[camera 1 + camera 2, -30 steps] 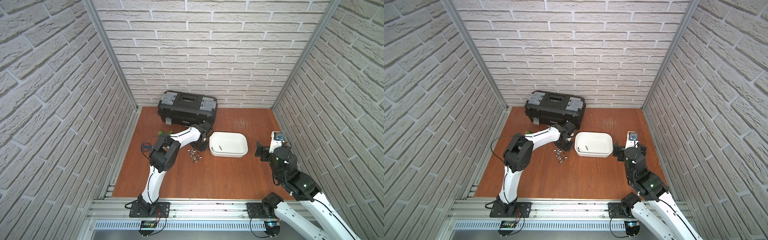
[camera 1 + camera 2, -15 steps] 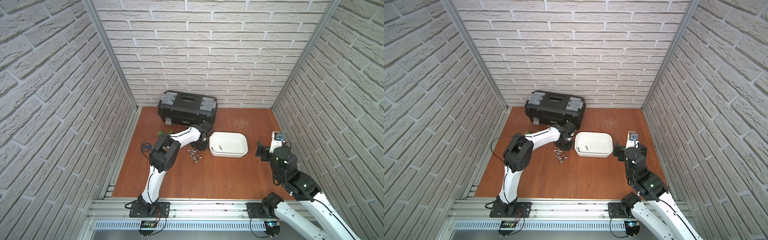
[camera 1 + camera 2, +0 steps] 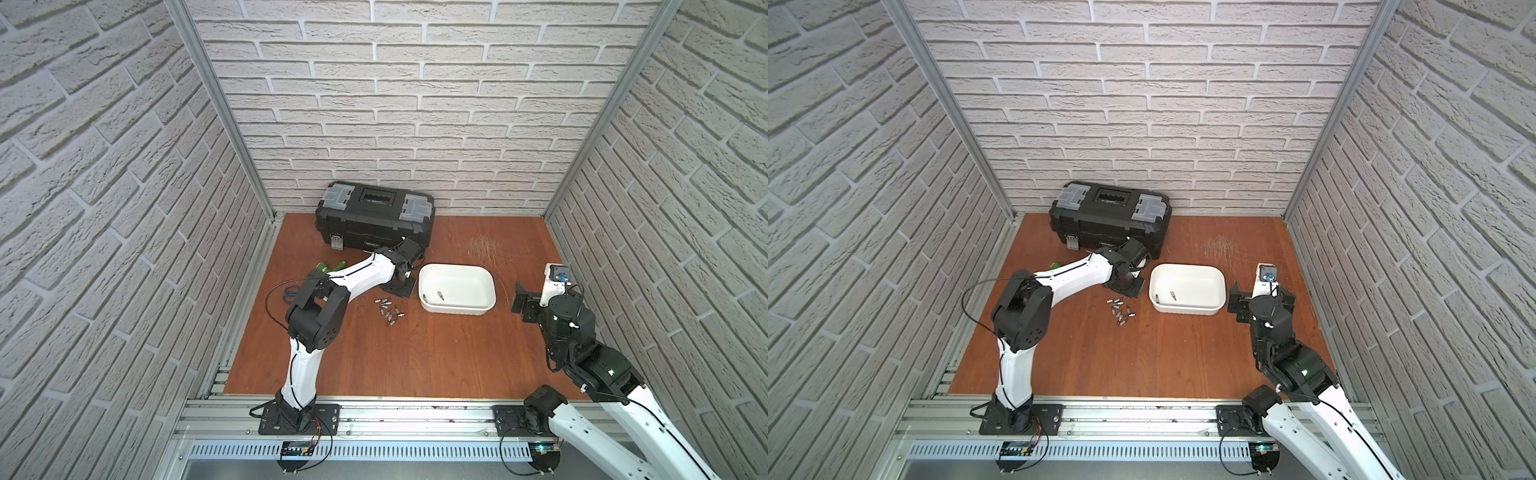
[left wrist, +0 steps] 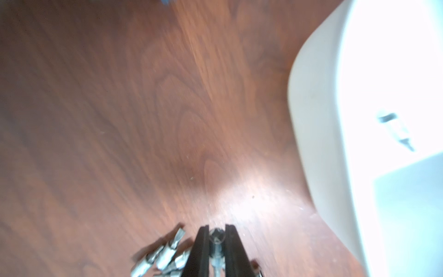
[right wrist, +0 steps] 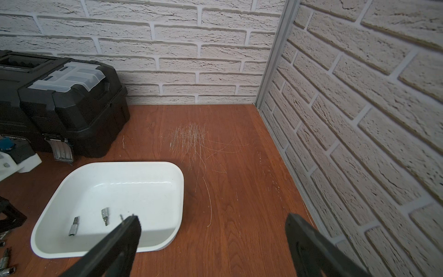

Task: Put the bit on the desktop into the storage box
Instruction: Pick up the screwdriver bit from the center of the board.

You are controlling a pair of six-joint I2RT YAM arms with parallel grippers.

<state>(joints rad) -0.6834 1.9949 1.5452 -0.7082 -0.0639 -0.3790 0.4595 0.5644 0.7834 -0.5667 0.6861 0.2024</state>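
**Two bits (image 5: 104, 216) lie in the storage box (image 5: 181, 191); the left end effector (image 4: 217, 227) clamps another**

In the left wrist view, the left end effector's two black fingers (image 4: 202, 249) stand close together with one small silver bit (image 4: 216, 239) pinched between them. The bit's end faces the camera. That view is blurred, so whether the held bit touches the table (image 4: 119, 120) cannot be told. Just beside the fingers lies a cluster of loose bits (image 4: 163, 256). In both top views the cluster sits on the table near the box's left end (image 3: 388, 311).

The storage box, a shallow white tub, rests on the table between the two arms (image 3: 457, 311). The two bits lie apart on its floor, near the end closest to the left arm.

The right end effector (image 5: 212, 217) has its fingers spread wide with nothing between them. In a top view it hangs just beside the box's right end (image 3: 1237, 305).

A black toolbox (image 3: 374, 220) with grey lid compartments stands against the back wall, behind the left end effector.
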